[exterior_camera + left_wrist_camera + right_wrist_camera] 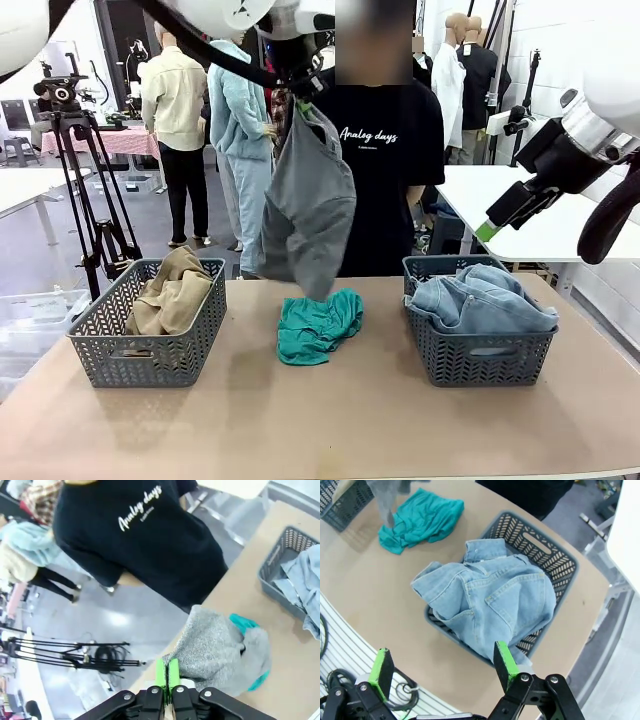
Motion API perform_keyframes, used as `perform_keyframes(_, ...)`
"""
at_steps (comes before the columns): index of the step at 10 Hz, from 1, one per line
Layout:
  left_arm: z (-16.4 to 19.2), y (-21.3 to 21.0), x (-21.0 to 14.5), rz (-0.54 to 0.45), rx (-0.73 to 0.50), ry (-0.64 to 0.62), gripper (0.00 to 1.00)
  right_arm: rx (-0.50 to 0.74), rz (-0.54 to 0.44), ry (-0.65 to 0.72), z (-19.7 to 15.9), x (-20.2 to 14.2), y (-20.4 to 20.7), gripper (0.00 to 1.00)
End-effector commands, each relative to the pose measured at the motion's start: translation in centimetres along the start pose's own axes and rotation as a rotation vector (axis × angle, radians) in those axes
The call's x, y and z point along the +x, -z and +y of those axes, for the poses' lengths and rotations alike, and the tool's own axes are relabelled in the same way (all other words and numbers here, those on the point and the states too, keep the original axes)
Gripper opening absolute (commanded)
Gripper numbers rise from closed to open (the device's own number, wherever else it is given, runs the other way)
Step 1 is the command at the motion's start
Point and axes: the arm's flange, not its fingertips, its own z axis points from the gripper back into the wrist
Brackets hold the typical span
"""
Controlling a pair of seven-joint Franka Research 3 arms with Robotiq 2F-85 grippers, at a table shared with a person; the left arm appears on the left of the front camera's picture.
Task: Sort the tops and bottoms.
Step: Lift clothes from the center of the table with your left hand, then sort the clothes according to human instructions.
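Grey heather cloth top (308, 215): hangs over table (350, 420), pinched by left jaws, probably bound for dark lattice basket (100, 345) holding tan khaki top (172, 290). Teal green top (318, 325): on table, unsorted. Light blue denim jeans (480, 298): in right-hand basket (480, 365). Right jaws: spread, empty.

Front camera looks level across the table (400, 430) at the person (385, 170); both wrist cameras look down from above — sharing the green top (422, 519) and jeans basket (555, 560).

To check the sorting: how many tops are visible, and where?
3: tan top in the left basket; grey top hanging from the left jaws; teal top on the table. Others may be hidden.
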Motion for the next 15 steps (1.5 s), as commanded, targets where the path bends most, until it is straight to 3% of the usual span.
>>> perform_keyframes(1,-0.2,1.1,2.6,0.061,0.042,0.02,0.0,-0.025,0.006,0.014,0.1,0.0,0.2,1.0)
perform_keyframes(2,0.0,0.0,0.0,0.0,0.0,0.0,0.0,-0.025,0.006,0.014,0.1,0.0,0.2,1.0)
perform_keyframes(15,0.0,0.0,0.0,0.0,0.0,0.0,0.0,-0.025,0.006,0.014,0.1,0.0,0.2,1.0)
